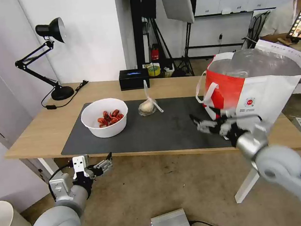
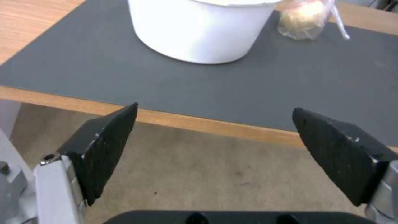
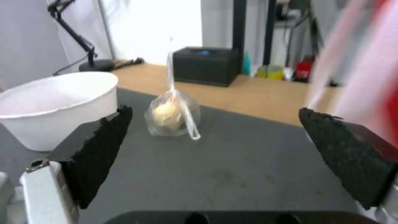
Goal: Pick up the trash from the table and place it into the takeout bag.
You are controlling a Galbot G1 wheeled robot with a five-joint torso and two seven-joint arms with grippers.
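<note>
Centrally in the head view, the long light-wood table (image 1: pixel 52 126) is spread with a large dark grey mat (image 1: pixel 166 125). At right of frame, the large white takeout bag with red marking and foil lining (image 1: pixel 250 82) is stood on the mat's end. At centre left, the white round bowl of red crawfish shells (image 1: pixel 104 117) is set, with the knotted clear bag holding a beige lump (image 1: pixel 147 107) just beside it. The right gripper (image 1: pixel 208 125) is held wide open and empty over the mat near the takeout bag. At lower left, the left gripper (image 1: pixel 104 164) is kept below the table edge, spread wide, nothing gripped.
</note>
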